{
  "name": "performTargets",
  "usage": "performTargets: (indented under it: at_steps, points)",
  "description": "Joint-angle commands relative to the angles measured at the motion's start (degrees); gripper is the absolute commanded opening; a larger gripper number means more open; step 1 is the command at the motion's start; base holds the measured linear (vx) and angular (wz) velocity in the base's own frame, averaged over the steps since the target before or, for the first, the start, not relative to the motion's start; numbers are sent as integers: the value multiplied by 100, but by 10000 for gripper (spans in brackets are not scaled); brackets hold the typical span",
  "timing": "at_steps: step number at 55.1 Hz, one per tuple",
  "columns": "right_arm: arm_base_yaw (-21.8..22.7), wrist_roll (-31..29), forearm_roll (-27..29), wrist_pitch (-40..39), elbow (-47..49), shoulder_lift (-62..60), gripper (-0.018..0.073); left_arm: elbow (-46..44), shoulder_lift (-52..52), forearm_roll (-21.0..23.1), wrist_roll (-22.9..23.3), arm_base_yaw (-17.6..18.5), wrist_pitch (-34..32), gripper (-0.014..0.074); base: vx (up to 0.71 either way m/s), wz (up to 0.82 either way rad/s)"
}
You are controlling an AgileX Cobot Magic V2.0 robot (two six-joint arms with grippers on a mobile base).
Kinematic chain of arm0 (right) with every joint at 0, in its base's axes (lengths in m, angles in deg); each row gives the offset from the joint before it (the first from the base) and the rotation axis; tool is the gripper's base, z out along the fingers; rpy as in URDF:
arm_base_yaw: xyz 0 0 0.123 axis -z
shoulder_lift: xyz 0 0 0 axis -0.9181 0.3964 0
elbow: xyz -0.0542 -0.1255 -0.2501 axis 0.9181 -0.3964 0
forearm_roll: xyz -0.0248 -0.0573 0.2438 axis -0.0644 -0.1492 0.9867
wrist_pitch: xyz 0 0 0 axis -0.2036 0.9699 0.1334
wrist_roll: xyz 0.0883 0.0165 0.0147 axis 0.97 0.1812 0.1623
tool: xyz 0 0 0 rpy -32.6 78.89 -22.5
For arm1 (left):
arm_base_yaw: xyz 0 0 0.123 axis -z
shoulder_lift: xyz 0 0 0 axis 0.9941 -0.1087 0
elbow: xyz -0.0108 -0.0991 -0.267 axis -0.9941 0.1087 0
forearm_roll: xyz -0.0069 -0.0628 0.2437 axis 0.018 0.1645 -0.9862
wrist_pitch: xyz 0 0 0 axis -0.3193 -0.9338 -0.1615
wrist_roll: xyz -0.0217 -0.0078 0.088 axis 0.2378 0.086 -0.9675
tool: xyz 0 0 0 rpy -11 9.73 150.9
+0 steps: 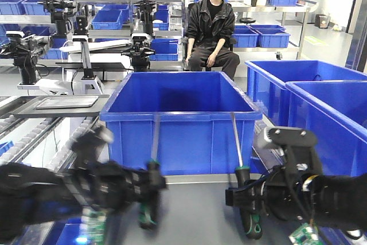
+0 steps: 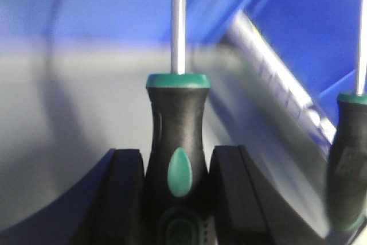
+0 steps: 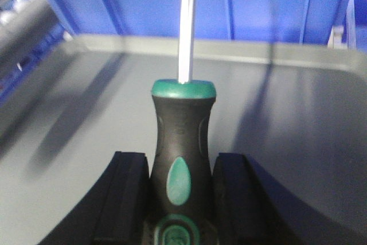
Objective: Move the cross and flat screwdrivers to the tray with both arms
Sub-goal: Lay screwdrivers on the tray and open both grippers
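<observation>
Two slim screwdrivers with grey metal shafts and black, green-patched handles stand upright, one in each of my grippers. My left gripper (image 2: 175, 199) clenches the handle of the left screwdriver (image 2: 176, 159); my right gripper (image 3: 182, 199) clenches the handle of the right screwdriver (image 3: 183, 159). Both tools hang above the shallow grey metal tray (image 3: 298, 119), shafts pointing up. Behind the tray stands a deep blue plastic bin (image 1: 183, 124). The front view shows my left arm (image 1: 51, 193) blurred.

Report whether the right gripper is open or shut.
Shut on a screwdriver: in the right wrist view both black fingers press against its black-and-green handle, shaft pointing away.
</observation>
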Motion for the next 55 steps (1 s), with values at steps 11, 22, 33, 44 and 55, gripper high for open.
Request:
performTargets:
  at_steps: [11, 22, 33, 44, 55]
  points:
    - [16, -73, 0, -558, 216, 23, 43, -286, -145, 211, 360, 251, -171, 36, 0, 0]
    - [16, -172, 5, -598, 216, 23, 274, -286, -165, 211, 318, 362, -148, 216, 0, 0]
    - [16, -172, 5, -592, 216, 23, 533, -286, -157, 211, 318, 380, -97, 470, 0, 0]
    - [16, -267, -12, -518, 216, -107, 603, -286, -26, 186, 126, 351, 57, 566, 0, 0]
    - [16, -467, -507, -41, 216, -938, 407, -286, 648, -734, -324, 351, 118, 361, 0, 0]
